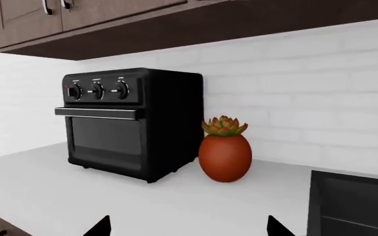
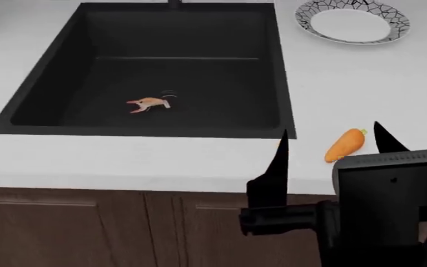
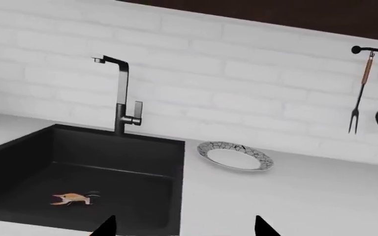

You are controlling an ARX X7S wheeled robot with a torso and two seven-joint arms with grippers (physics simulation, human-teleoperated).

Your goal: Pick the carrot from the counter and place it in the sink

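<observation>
The carrot [image 2: 346,144] is small and bright orange. It lies on the white counter [image 2: 124,161] just right of the black sink [image 2: 284,72], near the front edge. My right gripper [image 2: 331,129] is open, held above the counter's front edge with its fingertips either side of the carrot, nearer the camera. In the right wrist view the right gripper [image 3: 185,225] is open and empty over the sink's rim [image 3: 175,196]; the carrot is out of that view. My left gripper [image 1: 189,225] is open and empty over the counter [image 1: 175,201].
A pale shrimp-like thing [image 2: 148,104] lies in the sink. A patterned white plate [image 2: 352,21] stands behind the carrot. A black faucet [image 3: 120,93] is at the sink's back. A black toaster oven [image 1: 130,123] and a potted succulent [image 1: 225,150] stand left of the sink. Utensils [image 3: 373,93] hang on the wall.
</observation>
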